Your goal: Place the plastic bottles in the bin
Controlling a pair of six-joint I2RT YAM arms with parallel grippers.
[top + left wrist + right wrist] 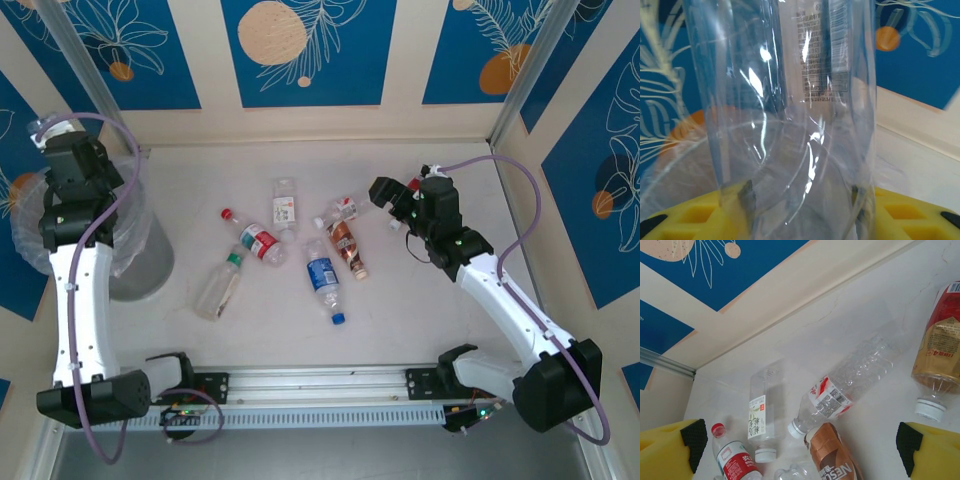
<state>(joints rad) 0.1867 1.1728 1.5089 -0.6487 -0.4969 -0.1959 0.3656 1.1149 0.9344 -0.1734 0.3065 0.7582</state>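
At the upper left of the top view, your left end effector [57, 138] sits by the upper edge of the round bin lined with crinkly clear plastic [145, 258]. Its jaws are partly closed around a clear plastic bottle [45, 125]. In the left wrist view the yellow fingers [690, 217] show at the bottom edge. The clear plastic bottle [790, 100] stands upright between them, with small printed text on its upper part.

Your right end effector [398, 195] hovers right of centre in the top view with its jaws spread wide and nothing held. In the right wrist view its yellow fingers with black pads [690, 440] sit at the lower corners, well apart.

Several bottles lie on their sides on the pale table [450, 330], near the middle of the top view:
- a red-capped bottle with a red label [252, 236]
- a clear bottle with a white label [285, 205]
- a green-capped bottle [220, 286]
- a blue-capped bottle with a blue label [325, 283]
- a brown-labelled bottle [347, 246]
- a white-capped bottle with a red and white label [840, 390]

At the right edge of the right wrist view lies a red and gold labelled bottle with a white cap [940, 345].
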